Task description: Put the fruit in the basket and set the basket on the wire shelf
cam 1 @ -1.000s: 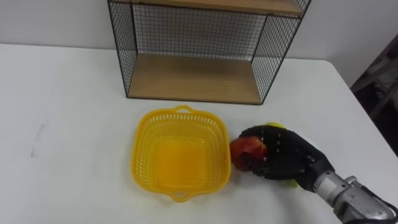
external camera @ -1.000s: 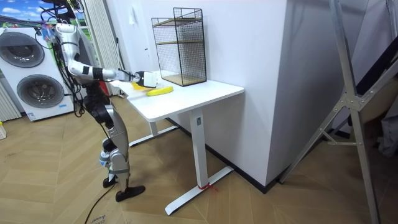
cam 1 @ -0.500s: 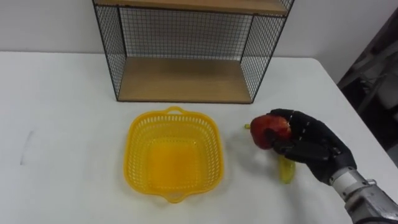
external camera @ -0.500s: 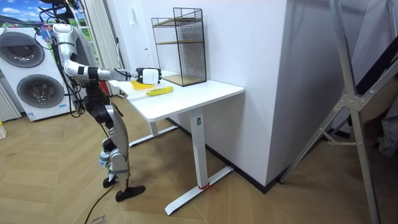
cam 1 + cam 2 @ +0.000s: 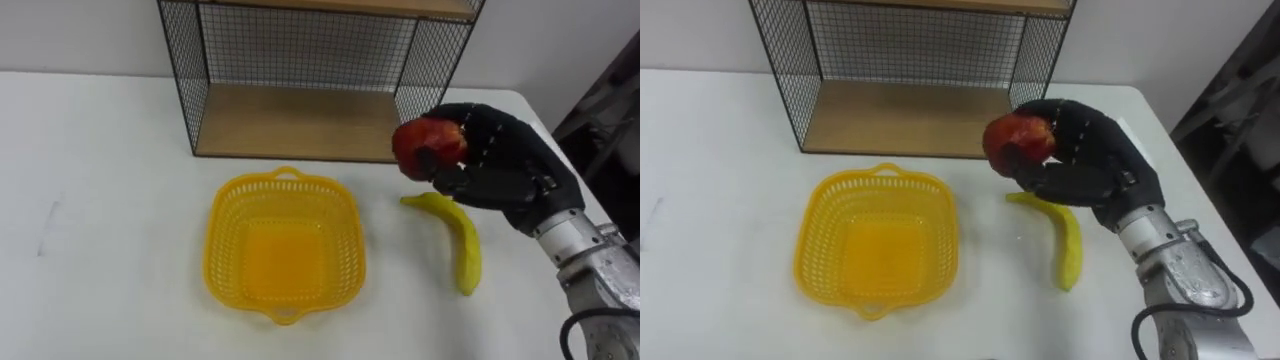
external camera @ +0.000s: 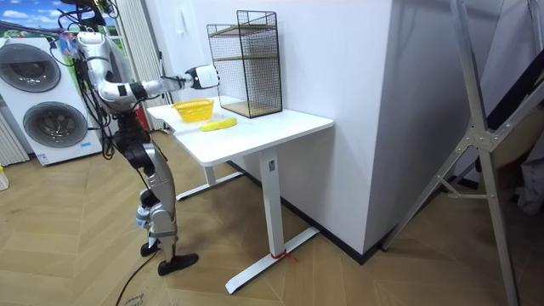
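The right hand (image 5: 500, 170) has come up off the bench (image 5: 100, 150) since a second ago, and the red apple (image 5: 428, 147) has gone up with it. Then it sat low, just right of the yellow basket (image 5: 222, 250); now it hangs in the air, right of the basket and a little beyond it. The lift has also bared the banana (image 5: 458, 245), which was half hidden under the hand before.

The basket stands upright on the white bench with nothing in it, one small handle toward the robot and one away. Beyond the basket, close to its far handle but not touching it, stands the wire shelf (image 5: 290, 120), black mesh on the sides and back with a wooden board at the bottom. Right of the basket, above bench height, is the apple, with the dark fingers curled round it from the right and the thumb under it, a firm hold. The banana lies flat on the bench right of the basket and apart from it, below the hand, its length running toward the robot.

From across the room, the robot stands at the end of the bench nearest the basket (image 6: 194, 108), its right arm stretched out with the hand (image 6: 204, 77) raised above the bench. Two washing machines (image 6: 38, 93) stand behind it, well apart from the basket.
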